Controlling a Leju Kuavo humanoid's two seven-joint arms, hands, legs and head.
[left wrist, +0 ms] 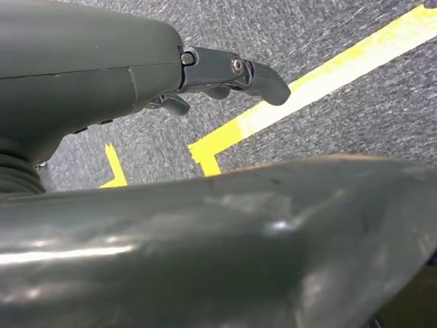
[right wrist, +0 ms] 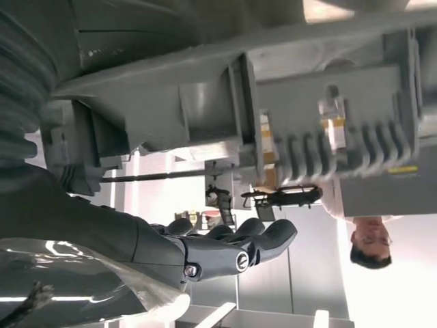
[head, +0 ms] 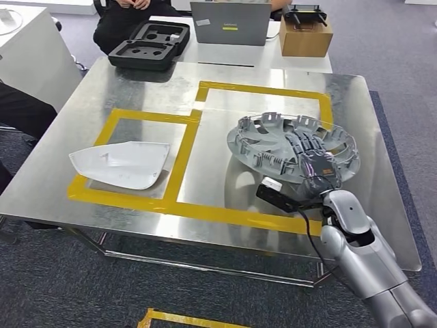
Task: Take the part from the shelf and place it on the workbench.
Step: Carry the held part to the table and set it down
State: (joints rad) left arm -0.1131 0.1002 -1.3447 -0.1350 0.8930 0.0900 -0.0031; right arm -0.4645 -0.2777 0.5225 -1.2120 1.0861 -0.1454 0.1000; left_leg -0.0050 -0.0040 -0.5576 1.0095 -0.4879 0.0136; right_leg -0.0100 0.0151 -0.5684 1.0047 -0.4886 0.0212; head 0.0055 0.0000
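The hubcap (head: 293, 145) is gripped at its near rim by the right hand (head: 320, 179) and tilted over the table (head: 154, 82), inside the larger taped box. The left hand (left wrist: 227, 72), uncurled and holding nothing, hangs over the floor.

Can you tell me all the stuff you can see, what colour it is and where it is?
Wheel cover: one, grey, right taped square of the workbench, near edge held up.
Mirror-shaped shell: one, white, left taped square.
Workbench: one, shiny metal, with yellow tape outlines.
Foam case: one, black, far table.
Laptop: one, grey, far table.
Cardboard box: one, brown, far table.
People: three, partly in view, two in dark clothes, by the far table and at the left edge, and one behind the laptop.
Right robot hand: one, dark grey, gripping the wheel cover's near rim.
Left robot hand: one, dark grey, above carpet.
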